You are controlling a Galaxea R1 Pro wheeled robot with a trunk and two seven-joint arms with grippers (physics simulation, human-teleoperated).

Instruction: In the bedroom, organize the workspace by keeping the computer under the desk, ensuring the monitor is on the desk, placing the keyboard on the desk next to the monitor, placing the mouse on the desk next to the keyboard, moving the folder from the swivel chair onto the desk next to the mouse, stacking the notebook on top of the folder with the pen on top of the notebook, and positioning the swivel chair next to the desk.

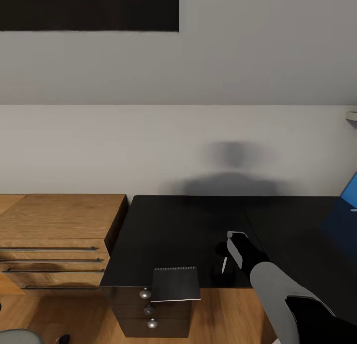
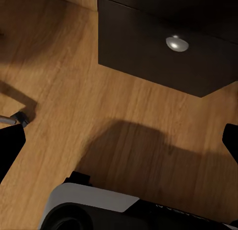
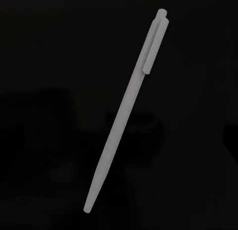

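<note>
The right gripper (image 1: 225, 257) hangs over the near part of the desk (image 1: 188, 220), its black wrist and grey forearm reaching in from the near right. The pen (image 1: 224, 265) lies on the glossy black top directly beneath it, a thin pale stick close to the near edge. In the right wrist view the pen (image 3: 126, 113) runs slanted across the dark surface, clip end far from its tapered tip, with dim dark shapes at either side of it; whether the fingers are spread or drawn together cannot be told, and contact with the pen cannot be made out.

The notebook (image 1: 175, 283) rests to the left of the pen, at the desk's near edge above the black drawer unit (image 1: 148, 314), overhanging the front a little. At the far right a corner of the monitor's blue screen shows above the desk. A low wooden chest of drawers stands just left of the desk.

The left wrist view looks down on the wooden floor (image 2: 99, 91) and a drawer knob (image 2: 177, 43); the left gripper's dark fingers (image 2: 10, 150) stand wide apart with nothing between them.
</note>
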